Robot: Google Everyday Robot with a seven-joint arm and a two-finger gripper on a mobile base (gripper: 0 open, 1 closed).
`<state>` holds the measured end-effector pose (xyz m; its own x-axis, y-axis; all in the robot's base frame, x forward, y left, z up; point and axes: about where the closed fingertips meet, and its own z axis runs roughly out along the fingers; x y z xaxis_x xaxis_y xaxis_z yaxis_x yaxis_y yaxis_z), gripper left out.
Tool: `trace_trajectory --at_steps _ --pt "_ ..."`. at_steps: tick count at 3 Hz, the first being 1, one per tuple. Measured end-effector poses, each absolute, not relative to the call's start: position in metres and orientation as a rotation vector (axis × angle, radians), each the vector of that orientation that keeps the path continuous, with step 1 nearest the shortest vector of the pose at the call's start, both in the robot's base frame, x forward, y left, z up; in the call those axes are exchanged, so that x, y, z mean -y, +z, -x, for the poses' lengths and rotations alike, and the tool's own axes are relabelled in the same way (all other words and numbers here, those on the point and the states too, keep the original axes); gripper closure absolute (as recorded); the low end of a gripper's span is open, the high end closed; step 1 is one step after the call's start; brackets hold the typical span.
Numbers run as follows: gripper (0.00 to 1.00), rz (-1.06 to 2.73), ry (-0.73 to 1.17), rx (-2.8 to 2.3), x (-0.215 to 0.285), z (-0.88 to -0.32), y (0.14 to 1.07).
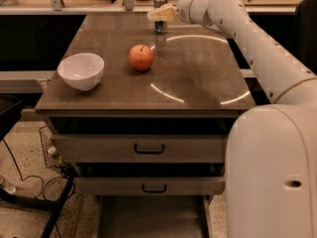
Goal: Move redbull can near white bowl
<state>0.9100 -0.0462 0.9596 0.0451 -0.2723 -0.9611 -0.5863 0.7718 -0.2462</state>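
Redbull can [160, 27], slim silver-and-blue metal drink can, upright at far edge of brown wooden tabletop [198, 78]; well apart from round glossy white bowl [81, 71] at near-left corner; transfer not yet done. Tan gripper [161, 14] level with can's middle, overlapping it; clamped or loose, cannot tell. Left, by estimate: secure, lift, carry near-left, set down beside bowl. Round orange-red apple [141, 57] between can and bowl, roughly on direct line; bare wood behind bowl; bowl close to left and front edges.
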Motion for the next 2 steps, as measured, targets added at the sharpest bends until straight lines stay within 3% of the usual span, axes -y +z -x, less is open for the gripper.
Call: trace_trajectory --at_steps 2 --pt "0.0 0.672 0.376 -1.545 0.027 -0.941 0.944"
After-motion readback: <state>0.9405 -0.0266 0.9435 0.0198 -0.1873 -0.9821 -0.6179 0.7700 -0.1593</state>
